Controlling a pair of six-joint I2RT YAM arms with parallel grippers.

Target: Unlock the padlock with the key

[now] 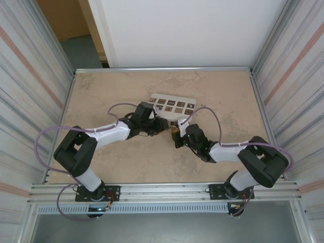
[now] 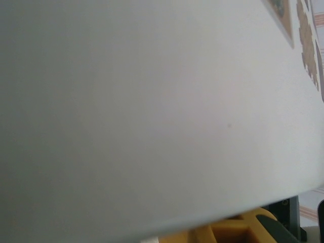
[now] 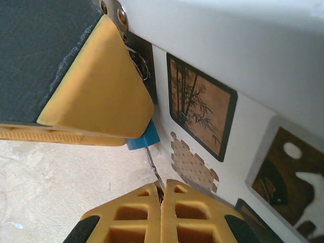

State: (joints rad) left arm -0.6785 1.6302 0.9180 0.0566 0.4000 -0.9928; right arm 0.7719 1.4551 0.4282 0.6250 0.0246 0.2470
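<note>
Nearest, on the near side of the one white box [image 3: 238, 40], the right gripper [image 3: 161, 188] had its two yellow fingers pressed together. They pinched the thin silvery shaft of the single key [image 3: 153, 164]. The key ran from those fingertips to the one padlock [image 3: 143, 139], a tiny blue body against the box's near face, just beyond the right gripper; the key's far end met that body. One broad yellow finger [image 3: 96, 86] of the left gripper [image 1: 161, 125] lay right over the padlock. That gripper was partly closed, most likely clamped on something. Both grippers met at that near face, above the beige table [image 1: 126, 162]. Behind the padlock the box carried dark-framed squares, one showing bamboo [image 3: 200, 109]. On the box's top the squares stood in two rows, too small to count surely.
</note>
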